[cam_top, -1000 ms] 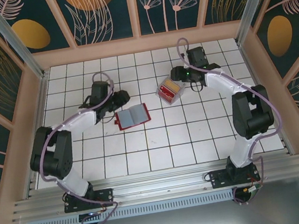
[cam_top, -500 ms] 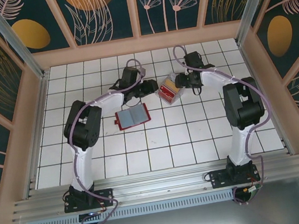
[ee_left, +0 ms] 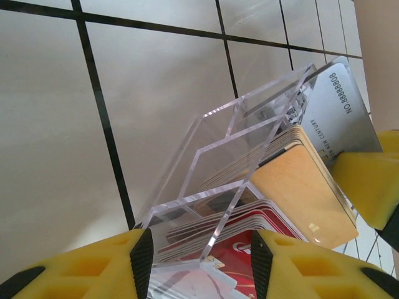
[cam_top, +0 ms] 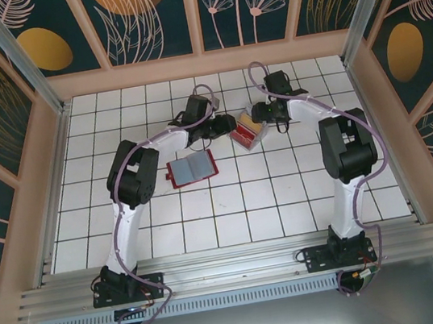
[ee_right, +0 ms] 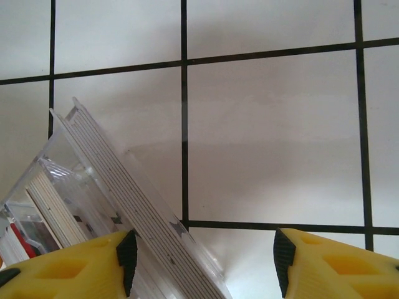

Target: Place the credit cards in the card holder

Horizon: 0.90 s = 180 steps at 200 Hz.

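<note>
white tiled table: holder lies open, well apart from the 2 grippers, 0 cards seen in it. cards stand in the clear box. left gripper jaws straddle its corner, grip unclear; right gripper jaws spread, its wall beside 1 finger. loading looks unstarted.

Top view overhead, wrist views close, sharing clear box
</note>
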Motion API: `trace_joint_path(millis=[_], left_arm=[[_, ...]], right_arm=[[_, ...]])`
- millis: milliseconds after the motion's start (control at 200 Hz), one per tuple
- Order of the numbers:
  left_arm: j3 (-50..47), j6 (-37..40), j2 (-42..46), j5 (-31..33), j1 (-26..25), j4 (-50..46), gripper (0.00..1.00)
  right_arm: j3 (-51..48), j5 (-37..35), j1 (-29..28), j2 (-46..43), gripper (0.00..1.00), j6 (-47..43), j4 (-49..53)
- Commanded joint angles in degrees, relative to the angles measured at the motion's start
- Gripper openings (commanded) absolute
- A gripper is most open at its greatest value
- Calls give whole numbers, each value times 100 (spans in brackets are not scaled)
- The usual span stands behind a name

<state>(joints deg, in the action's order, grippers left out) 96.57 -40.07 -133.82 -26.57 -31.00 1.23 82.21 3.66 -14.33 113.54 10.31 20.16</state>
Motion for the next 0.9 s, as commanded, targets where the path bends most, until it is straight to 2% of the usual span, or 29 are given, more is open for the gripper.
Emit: trace_joint_path(millis=[0,130,345,761,896], left_arm=[[108,70,-180,-79,-35,-141,48],[130,49,-218,-93,-30,-126,48],[123,65,-232,-111,-30,-150,48],[81,70,-205,-129,-34,-146,48],[83,61,-207,-129,-37,-146,47]], right_arm=[[159,-208,17,-28,62,-137,128],[87,-200,17,-212,60,-133,60],[137,-189,11,-251,52,-168,120],[148,-226,43,-418,52,-170,112],[175,-188,50,-365,49,-169,137]])
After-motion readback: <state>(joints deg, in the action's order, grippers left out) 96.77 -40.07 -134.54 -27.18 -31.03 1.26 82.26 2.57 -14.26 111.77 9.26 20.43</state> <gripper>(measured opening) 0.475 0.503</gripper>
